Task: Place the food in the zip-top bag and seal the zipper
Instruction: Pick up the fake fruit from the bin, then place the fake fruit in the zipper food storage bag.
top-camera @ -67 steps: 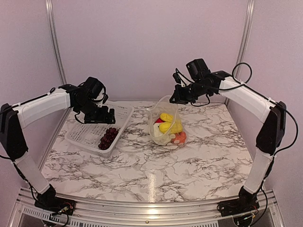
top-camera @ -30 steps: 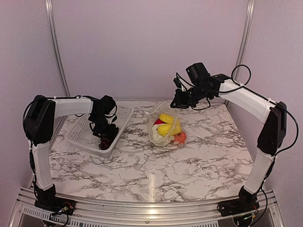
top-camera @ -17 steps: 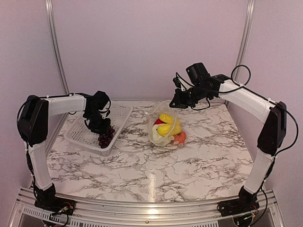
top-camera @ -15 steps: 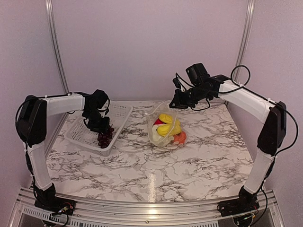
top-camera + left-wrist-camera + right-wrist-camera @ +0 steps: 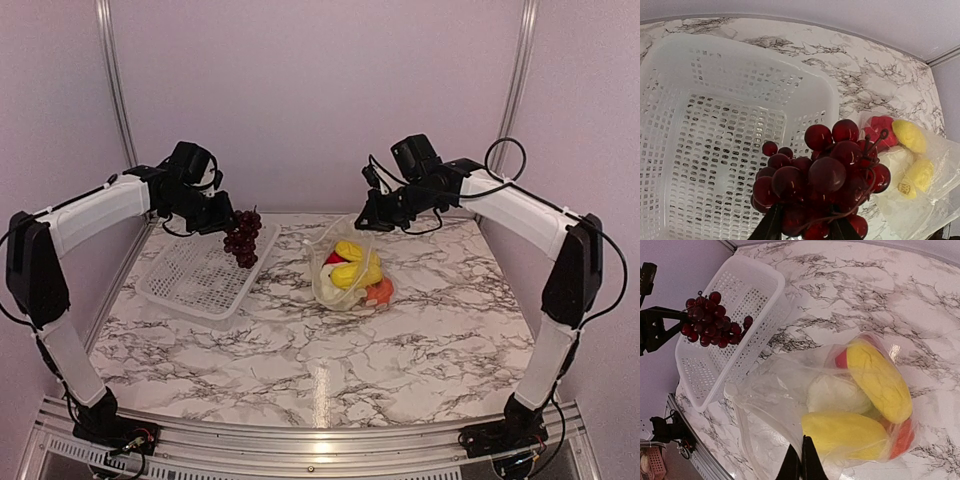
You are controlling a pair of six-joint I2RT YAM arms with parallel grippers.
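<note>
grips the grape bunch (image 5: 243, 237) in the partly closed left pincer (image 5: 224, 222), aloft over the white basket's (image 5: 190, 285) rim. pinches the zip-top bag (image 5: 347, 283) by its rim in the fully closed right pincer (image 5: 365, 215).

A: What is being gripped by the right hand (image 5: 801, 462)?
B: The clear edge of the zip-top bag (image 5: 772, 390) is being pinched between its closed fingers.
A: And inside the bag?
B: Two yellow pieces (image 5: 879, 375), a white cauliflower (image 5: 837, 394), a red pepper (image 5: 841, 359) and an orange fruit (image 5: 902, 437) are being held.
A: Elsewhere?
B: A grape bunch (image 5: 707, 320) is being held aloft by the left hand (image 5: 675, 324), seen against the rim of the white basket (image 5: 747, 290) on the marbled surface (image 5: 865, 290).
</note>
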